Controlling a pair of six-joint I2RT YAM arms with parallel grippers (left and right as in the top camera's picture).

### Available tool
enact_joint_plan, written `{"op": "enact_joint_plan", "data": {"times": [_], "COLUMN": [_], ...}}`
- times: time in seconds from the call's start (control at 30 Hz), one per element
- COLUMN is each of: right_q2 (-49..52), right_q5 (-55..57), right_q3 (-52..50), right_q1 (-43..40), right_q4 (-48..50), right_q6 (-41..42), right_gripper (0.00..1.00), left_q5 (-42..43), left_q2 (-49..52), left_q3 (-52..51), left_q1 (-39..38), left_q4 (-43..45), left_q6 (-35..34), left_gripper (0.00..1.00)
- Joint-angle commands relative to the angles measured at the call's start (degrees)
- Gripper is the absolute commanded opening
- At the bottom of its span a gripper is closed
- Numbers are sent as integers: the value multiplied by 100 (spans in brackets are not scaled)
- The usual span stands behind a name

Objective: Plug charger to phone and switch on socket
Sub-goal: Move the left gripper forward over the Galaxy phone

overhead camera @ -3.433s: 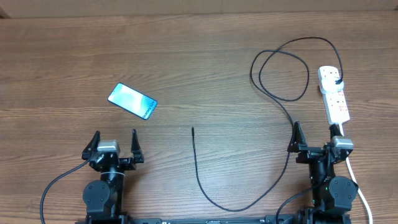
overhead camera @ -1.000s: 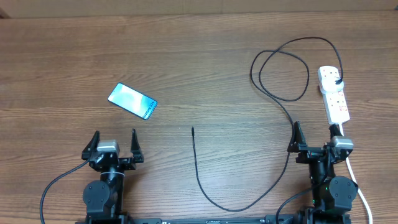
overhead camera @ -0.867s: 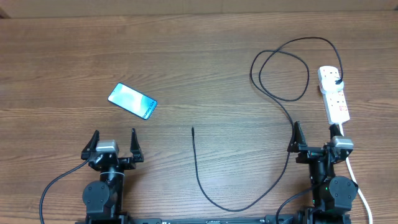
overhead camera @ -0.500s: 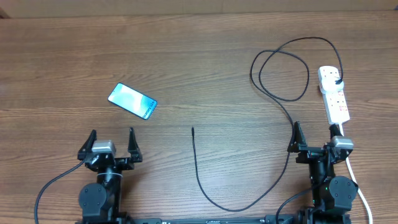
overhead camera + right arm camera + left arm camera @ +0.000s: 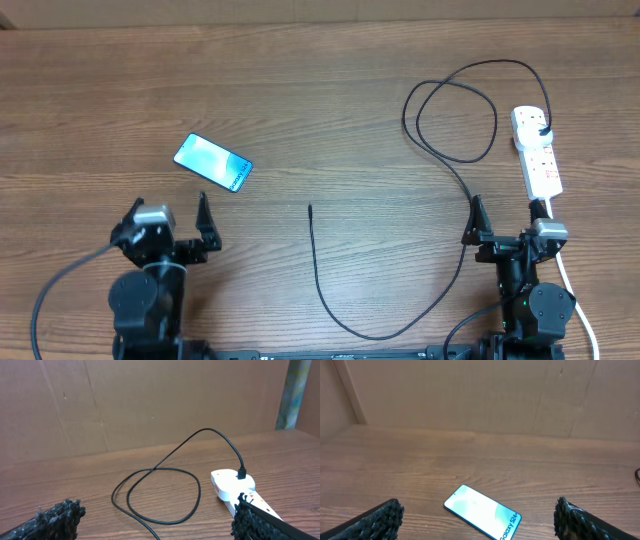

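While our left gripper (image 5: 167, 207) and right gripper (image 5: 507, 212) both stand wide and empty, we judge nothing begun. The phone (image 5: 213, 162) lies just ahead of the left, and the charger (image 5: 318, 270) tip lies between the two. Next we must grasp the phone; only the overhead view shows that tip. Our right wrist view shows the plug seated in the socket (image 5: 227, 485) ahead.

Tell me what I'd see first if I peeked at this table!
The bright blue phone jumps out, lying slanted on the left of the wooden table. Then comes the long black charger, curling over the right half, its loose tip in the middle. Its other end sits plugged into the white socket at the right edge.
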Motion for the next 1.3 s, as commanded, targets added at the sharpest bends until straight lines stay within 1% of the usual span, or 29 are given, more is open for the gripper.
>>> {"op": "enact_joint_plan", "data": {"times": [0.0, 0.07, 0.1, 0.3, 0.4, 0.53, 0.73, 0.8, 0.87, 0.97, 1.17, 1.23, 1.27], "right_q2": [-57, -57, -57, -57, -57, -57, -57, -57, -57, -57, -57, -57, -57], "right_q5": [39, 39, 39, 39, 39, 39, 39, 39, 39, 39, 39, 39, 39], "right_q3": [-61, -61, -61, -61, -61, -61, -61, -61, -61, -61, -61, -61, -61], "right_q1": [33, 33, 33, 33, 33, 33, 33, 33, 33, 33, 33, 33, 33], "right_q4": [15, 15, 15, 15, 15, 15, 15, 15, 15, 15, 15, 15, 15], "right_q6": [4, 4, 4, 4, 4, 4, 4, 4, 4, 4, 4, 4, 4], "right_gripper": [100, 100, 100, 100, 100, 100, 100, 100, 100, 100, 100, 100, 100], "left_q5": [-267, -481, -470, -463, -442, 210, 614, 595, 487, 109, -420, -623, -763], "left_q2": [640, 1121, 1370, 2706, 3309, 3786, 4437, 4605, 4756, 5023, 5853, 6183, 6349], "left_q3": [549, 927, 1128, 2306, 2669, 2669, 2671, 2693, 2761, 3088, 4472, 4999, 5272], "left_q1": [33, 35, 33, 33, 31, 31, 31, 31, 28, 28, 24, 24, 24], "left_q4": [-61, -323, -448, -1222, -1215, -1231, -1252, -1261, -1329, -1687, -2798, -3226, -3528], "left_q6": [-588, -1115, -1169, -1193, -1196, -1193, -1257, -1609, -1818, -2184, -2682, -3091, -3467], "left_gripper": [100, 100, 100, 100, 100, 100, 100, 100, 100, 100, 100, 100, 100]}}
